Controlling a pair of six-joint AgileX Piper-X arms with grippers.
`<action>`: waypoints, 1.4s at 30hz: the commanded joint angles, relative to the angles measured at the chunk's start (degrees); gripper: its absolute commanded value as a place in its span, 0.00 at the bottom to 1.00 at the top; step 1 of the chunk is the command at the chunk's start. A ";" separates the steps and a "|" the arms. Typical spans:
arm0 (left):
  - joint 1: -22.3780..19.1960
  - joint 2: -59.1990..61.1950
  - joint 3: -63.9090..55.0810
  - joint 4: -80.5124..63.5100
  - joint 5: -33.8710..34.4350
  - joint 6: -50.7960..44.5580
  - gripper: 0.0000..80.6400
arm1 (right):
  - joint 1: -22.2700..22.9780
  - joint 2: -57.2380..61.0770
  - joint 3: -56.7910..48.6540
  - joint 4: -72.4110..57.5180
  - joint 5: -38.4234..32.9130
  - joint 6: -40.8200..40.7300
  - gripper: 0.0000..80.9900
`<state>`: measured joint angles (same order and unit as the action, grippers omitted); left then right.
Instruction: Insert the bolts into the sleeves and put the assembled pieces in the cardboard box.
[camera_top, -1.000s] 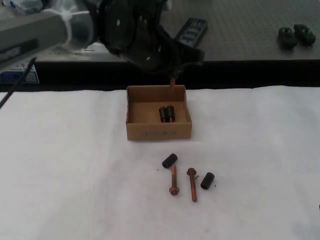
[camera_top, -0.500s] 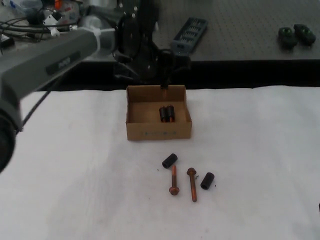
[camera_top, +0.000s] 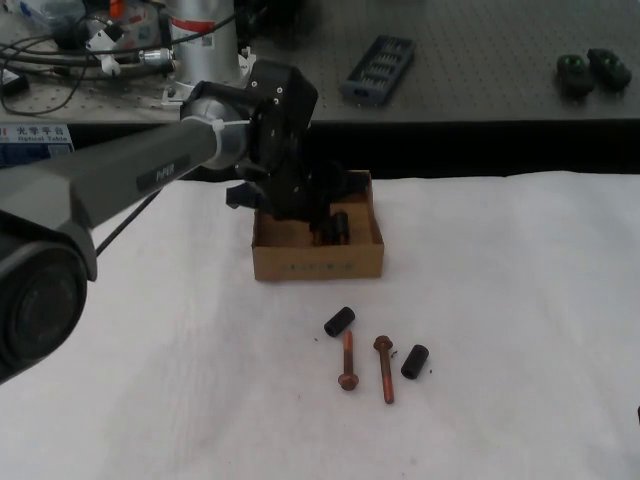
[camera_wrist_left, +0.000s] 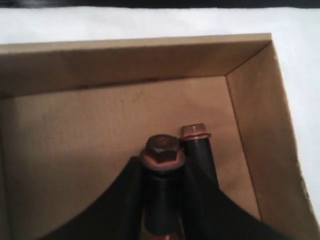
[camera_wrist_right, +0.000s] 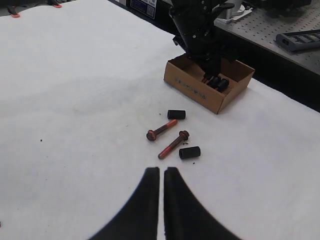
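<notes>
The left gripper (camera_wrist_left: 161, 167) is down inside the small open brown cardboard box (camera_top: 315, 265), its two black fingers (camera_wrist_left: 127, 192) clamped on an assembled piece: a short black cylindrical sleeve (camera_wrist_left: 160, 202) with a copper-coloured hex-head bolt (camera_wrist_left: 162, 150) through it, the bolt head standing out past the fingertips. Just beside it, a second sleeved bolt (camera_wrist_left: 199, 150) lies on the box floor near a side wall. Whether the held piece touches the floor cannot be told.

In the high view the box sits on a white cloth (camera_top: 520, 300), and the loose parts lie at 6 o'clock from it. Two bare copper-coloured bolts (camera_top: 347, 362) (camera_top: 384, 370) lie side by side, apart. One loose black sleeve (camera_top: 339, 321) rests at 12 o'clock from the first bolt; the other (camera_top: 415, 361) is at 3 o'clock from the second bolt, just beside it.

The right gripper (camera_wrist_right: 161, 175) hangs above bare cloth, well apart from the parts, its black fingers drawn together with nothing between them.
</notes>
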<state>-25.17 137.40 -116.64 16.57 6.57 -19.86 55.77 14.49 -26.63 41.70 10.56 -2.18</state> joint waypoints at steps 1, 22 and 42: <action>0.15 0.09 -0.78 0.52 -1.70 -1.04 0.01 | -0.33 -0.41 0.04 -0.93 -0.46 0.02 0.05; 0.15 -2.05 -0.78 3.09 4.19 -1.04 0.30 | -0.33 -0.41 0.04 -0.93 -0.46 0.02 0.05; -10.47 -14.99 -0.40 35.14 1.11 42.15 0.14 | -0.33 -3.13 -2.64 -0.93 7.12 -3.12 0.05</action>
<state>-34.34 122.70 -117.36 46.70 11.20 18.63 55.77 12.69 -28.31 41.70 15.56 -3.69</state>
